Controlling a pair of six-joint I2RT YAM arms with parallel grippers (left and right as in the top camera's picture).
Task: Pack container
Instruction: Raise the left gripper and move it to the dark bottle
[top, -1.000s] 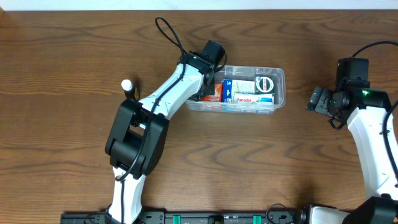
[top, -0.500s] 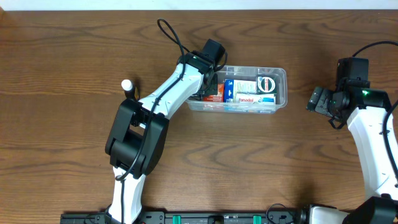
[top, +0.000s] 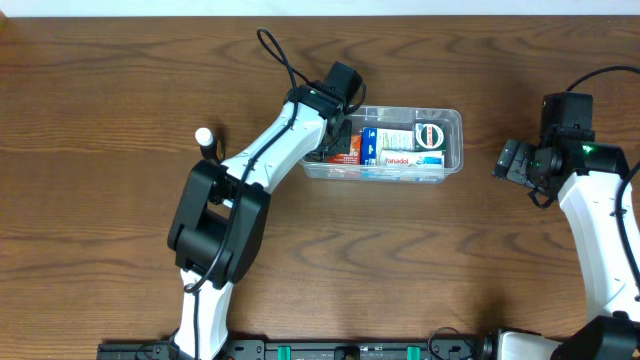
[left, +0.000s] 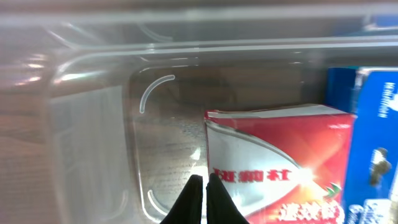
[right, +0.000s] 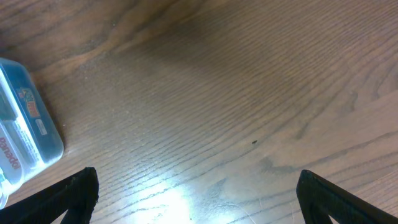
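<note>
Container: we logged the clear tub (top: 453, 150) on the wooden table (top: 100, 100), near the centre, with its long side running left to right.
Contents, overhead view: a small red carton (top: 345, 148) lay at the left end. Blue-and-white boxes (top: 395, 145) filled the middle, and a round green-and-red label (top: 430, 133) sat at the right end.
Contents, left wrist view: we saw the tub's bare bottom and rounded left wall (left: 93, 124) from inside. The red carton (left: 273, 162) was close up with a blue box (left: 373, 143) against its right side. The overhead view gave only part of this.
Container, right wrist view only: one rounded corner (right: 25, 124) showed at the left edge, with blue packaging behind the plastic.
Left gripper: the left gripper (left: 204, 190) had its fingers pressed together with nothing between them. The tips were inside the tub's left end, at the red carton's lower left corner. We could not tell whether they touched it. From overhead the wrist hid the fingers.
Right gripper: the right gripper (right: 196, 180) had its fingers spread wide over bare wood and held nothing. From overhead it (top: 512, 160) stood clear of the tub's right end, apart from it.
Other item: a white-capped dark object (top: 205, 138) stood left of the left arm, seen from overhead only.
</note>
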